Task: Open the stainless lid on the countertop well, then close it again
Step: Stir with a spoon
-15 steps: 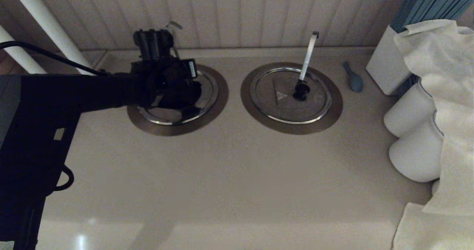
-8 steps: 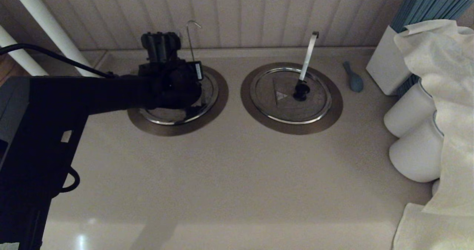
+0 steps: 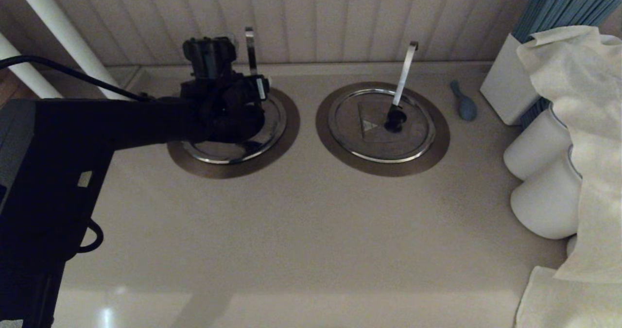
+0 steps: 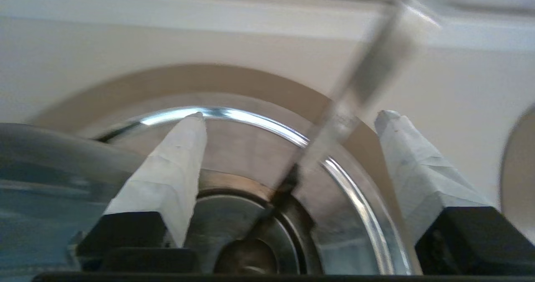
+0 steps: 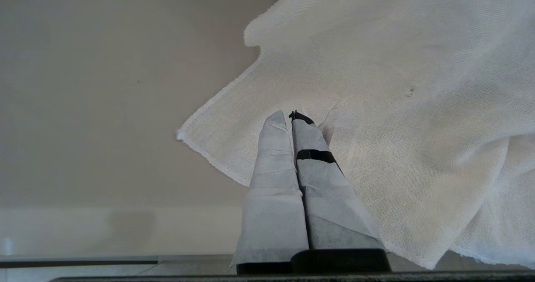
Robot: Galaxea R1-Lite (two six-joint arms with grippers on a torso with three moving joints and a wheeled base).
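Note:
The stainless lid (image 3: 273,118) sits in the bronze collar of the countertop well (image 3: 233,171) at the left, mostly covered by my left arm (image 3: 146,119). Its thin rod (image 3: 250,51) rises upright behind the wrist. In the left wrist view my left gripper (image 4: 292,114) is open over the lid's far rim (image 4: 250,119). The blurred rod (image 4: 351,98) passes between the fingers (image 4: 175,165), touching neither. My right gripper (image 5: 291,115) is shut on nothing, parked over a white cloth (image 5: 397,106), and is out of the head view.
The twin lid (image 3: 374,141) with its thin flat handle (image 3: 406,70) lies to the right. Further right are a blue spoon (image 3: 464,103), a white box of blue sticks (image 3: 508,87), white rolls (image 3: 537,148) and draped cloth (image 3: 583,124). White pipes (image 3: 58,26) stand at the back left.
My left wrist has shifted a little to the right and towards the wall. The rod has swung from leaning left to upright, and its hook has turned.

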